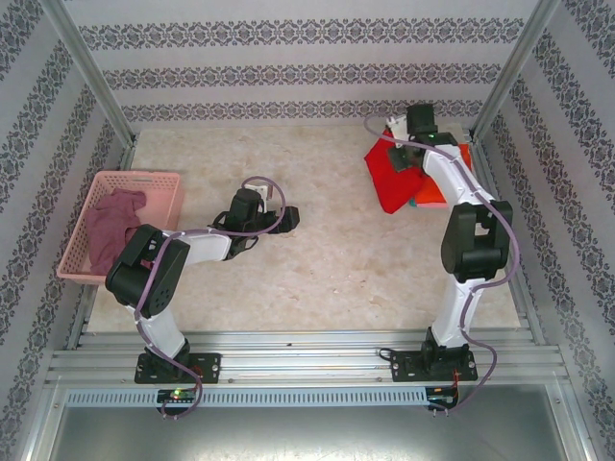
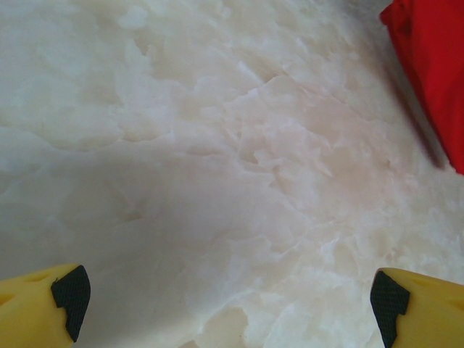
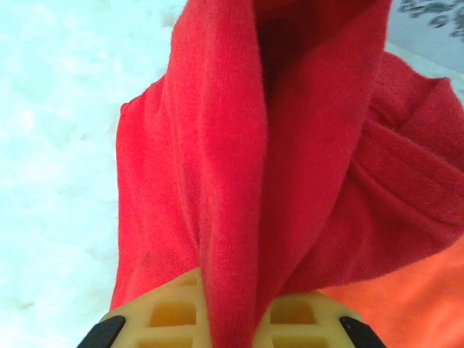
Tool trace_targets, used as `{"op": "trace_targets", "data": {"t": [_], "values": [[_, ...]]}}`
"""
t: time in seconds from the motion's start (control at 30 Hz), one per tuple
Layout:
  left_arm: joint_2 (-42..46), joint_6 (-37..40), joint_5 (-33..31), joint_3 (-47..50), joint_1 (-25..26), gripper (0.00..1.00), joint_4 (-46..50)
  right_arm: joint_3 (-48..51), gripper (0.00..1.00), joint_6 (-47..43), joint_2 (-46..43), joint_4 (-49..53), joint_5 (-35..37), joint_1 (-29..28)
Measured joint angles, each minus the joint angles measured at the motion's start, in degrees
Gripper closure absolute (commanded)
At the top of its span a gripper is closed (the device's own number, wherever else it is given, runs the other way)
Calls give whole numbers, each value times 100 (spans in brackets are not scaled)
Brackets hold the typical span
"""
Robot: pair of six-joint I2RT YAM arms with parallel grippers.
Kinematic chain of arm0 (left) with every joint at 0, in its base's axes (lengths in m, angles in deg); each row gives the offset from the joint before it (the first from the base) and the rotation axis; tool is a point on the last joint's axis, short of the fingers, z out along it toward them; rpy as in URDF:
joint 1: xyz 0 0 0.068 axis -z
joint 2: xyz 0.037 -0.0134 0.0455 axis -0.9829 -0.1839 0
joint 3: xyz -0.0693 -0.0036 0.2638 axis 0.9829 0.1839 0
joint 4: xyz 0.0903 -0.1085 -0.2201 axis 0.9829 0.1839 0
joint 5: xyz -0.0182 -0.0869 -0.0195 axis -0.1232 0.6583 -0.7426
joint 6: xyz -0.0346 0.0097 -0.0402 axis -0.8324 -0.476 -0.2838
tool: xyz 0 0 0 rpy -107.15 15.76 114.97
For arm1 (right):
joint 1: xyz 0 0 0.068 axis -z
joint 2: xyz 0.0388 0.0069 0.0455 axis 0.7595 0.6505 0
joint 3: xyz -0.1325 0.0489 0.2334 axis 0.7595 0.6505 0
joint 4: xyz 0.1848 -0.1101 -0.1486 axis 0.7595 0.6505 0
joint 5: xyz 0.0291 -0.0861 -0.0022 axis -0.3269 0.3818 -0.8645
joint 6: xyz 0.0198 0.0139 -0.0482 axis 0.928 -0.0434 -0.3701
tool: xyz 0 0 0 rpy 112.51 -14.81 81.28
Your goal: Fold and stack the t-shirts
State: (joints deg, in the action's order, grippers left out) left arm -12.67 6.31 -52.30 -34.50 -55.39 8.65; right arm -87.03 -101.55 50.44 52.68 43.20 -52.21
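The bright red t-shirt [image 1: 393, 180] lies bunched at the back right of the table, partly over the orange t-shirt [image 1: 432, 195], with a sliver of teal t-shirt [image 1: 412, 203] showing beneath. My right gripper [image 1: 411, 151] is shut on a fold of the red t-shirt [image 3: 239, 181], which rises in a pinched ridge between the yellow fingers [image 3: 167, 312]; orange cloth [image 3: 406, 304] shows at the lower right. My left gripper [image 1: 286, 219] hovers open over bare table near the middle, its fingertips [image 2: 71, 293] wide apart with nothing between them. The dusty mauve t-shirt [image 1: 110, 226] lies crumpled in the basket.
The pink lattice basket [image 1: 163, 180] stands at the table's left edge. Metal frame posts and patterned walls close in the back and sides. The marble-patterned tabletop [image 1: 327, 259] stretches between the arms. A corner of the red shirt [image 2: 435, 65] shows at the upper right of the left wrist view.
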Motion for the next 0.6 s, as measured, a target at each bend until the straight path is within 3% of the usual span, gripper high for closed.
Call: {"op": "trace_targets", "data": {"t": [0.6], "values": [[-74, -4, 131, -4, 0, 0, -114, -885, 100, -125, 48, 413, -361, 682]]}}
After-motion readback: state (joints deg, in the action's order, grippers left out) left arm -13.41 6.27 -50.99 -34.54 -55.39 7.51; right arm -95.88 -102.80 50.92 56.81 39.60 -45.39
